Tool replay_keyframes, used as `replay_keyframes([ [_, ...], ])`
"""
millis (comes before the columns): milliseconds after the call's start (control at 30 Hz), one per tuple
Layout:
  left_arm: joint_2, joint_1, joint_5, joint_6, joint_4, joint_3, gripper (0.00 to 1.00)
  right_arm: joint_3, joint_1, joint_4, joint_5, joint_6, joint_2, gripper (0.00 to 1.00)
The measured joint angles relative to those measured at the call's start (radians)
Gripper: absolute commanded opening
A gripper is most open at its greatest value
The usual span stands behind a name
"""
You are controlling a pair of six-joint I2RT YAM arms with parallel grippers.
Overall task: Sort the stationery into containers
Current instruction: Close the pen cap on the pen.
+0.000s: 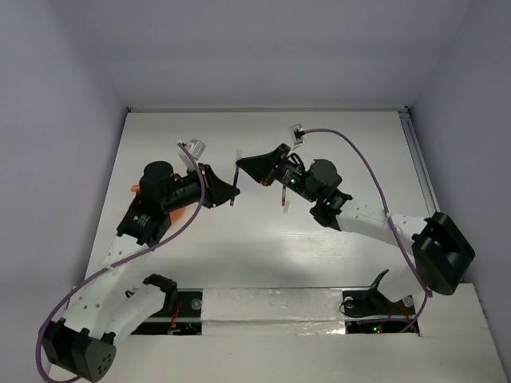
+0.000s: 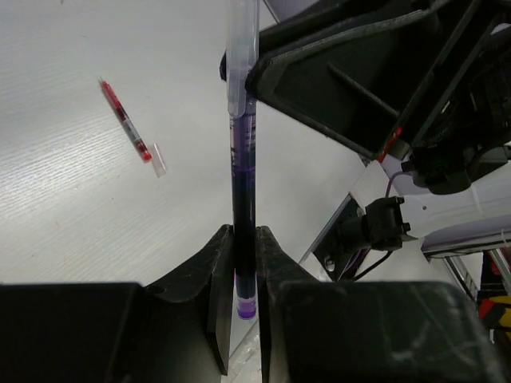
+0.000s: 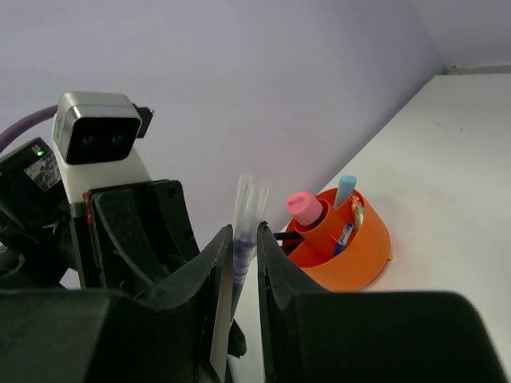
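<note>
Top external: the left gripper [image 1: 234, 191] and the right gripper [image 1: 240, 163] met over the middle of the table [image 1: 239, 255]. Both held one purple pen [image 1: 235, 179], which ran from 12 to 6 o'clock between them. A red pen [image 1: 283, 199] lay on the table at 4 o'clock from the purple pen, apart from it. The orange pot [image 1: 136, 189] stood at 9 o'clock from the purple pen, and the left arm hid most of it.

Left wrist: the left jaws were pressed on the dark lower part of the purple pen, near its end. At 12 o'clock the right jaws pinched the same pen where its clear cap began. The red pen lay flat at 10 o'clock, with a small clear piece [image 2: 160, 159] just beside its lower end.

Right wrist: the right jaws pinched the purple pen close under its clear cap. The pot stood on the table at 3 o'clock from the pen, near the wall. In it stood a pink-capped tube [image 3: 304, 209] and a pale blue cap [image 3: 345, 191], with other small items that I could not tell.
</note>
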Motion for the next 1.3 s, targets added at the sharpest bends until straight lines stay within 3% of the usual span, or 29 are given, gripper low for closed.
replay_keyframes([
  [300, 0.036, 0.002, -0.029, -0.04, 0.059, 0.003, 0.0, -0.037, 0.042, -0.013, 0.004, -0.002, -0.011, 0.02],
  [333, 0.034, 0.002, -0.029, -0.042, 0.062, 0.003, 0.0, -0.037, 0.043, -0.019, 0.004, -0.003, -0.016, 0.08],
  [367, 0.031, 0.001, -0.029, -0.042, 0.065, 0.003, 0.0, -0.037, 0.044, -0.031, 0.003, -0.006, -0.026, 0.22],
  [467, 0.011, 0.005, -0.075, -0.032, 0.098, 0.001, 0.0, -0.043, 0.041, -0.085, -0.05, -0.008, -0.064, 0.41],
  [567, -0.021, 0.022, -0.15, -0.027, 0.211, -0.001, 0.0, -0.067, 0.029, -0.185, -0.214, -0.002, -0.102, 0.64],
  [667, -0.069, 0.024, -0.172, -0.02, 0.27, -0.003, 0.0, -0.068, -0.012, -0.275, -0.365, -0.01, -0.109, 0.78],
  [800, -0.108, 0.024, -0.158, -0.019, 0.325, -0.025, 0.0, 0.014, -0.062, -0.436, -0.465, -0.084, -0.113, 0.88],
  [1067, -0.117, 0.024, -0.029, -0.043, 0.381, -0.089, 0.0, 0.294, -0.134, -0.547, -0.54, -0.225, -0.127, 0.99],
  [1300, -0.117, 0.024, 0.094, -0.095, 0.463, -0.144, 0.0, 0.549, -0.153, -0.557, -0.583, -0.267, -0.001, 0.98],
])
